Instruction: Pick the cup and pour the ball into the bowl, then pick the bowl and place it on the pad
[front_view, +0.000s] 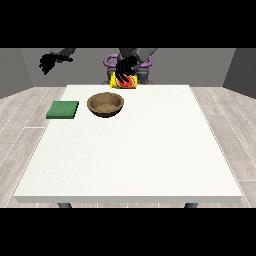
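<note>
The hand at the view's right (126, 65) is wrapped round the yellow cup (124, 81), holding it tipped sideways above the table's (150, 150) far edge, just behind the wooden bowl (105, 104), apparently so the ball can roll into it. The ball itself cannot be made out. The green pad (63, 110) waits near the table's left edge, beside the bowl. The other hand (49, 62) hangs idle beyond the table's far left corner, fingers curled on nothing

A large white bench (150, 150) fills the middle of the view, its top a plain rectangle with two dark legs showing under the near edge. Around it lies a floor (22, 130) of pale grey wood planks, and grey walls (200, 65) stand behind.
</note>
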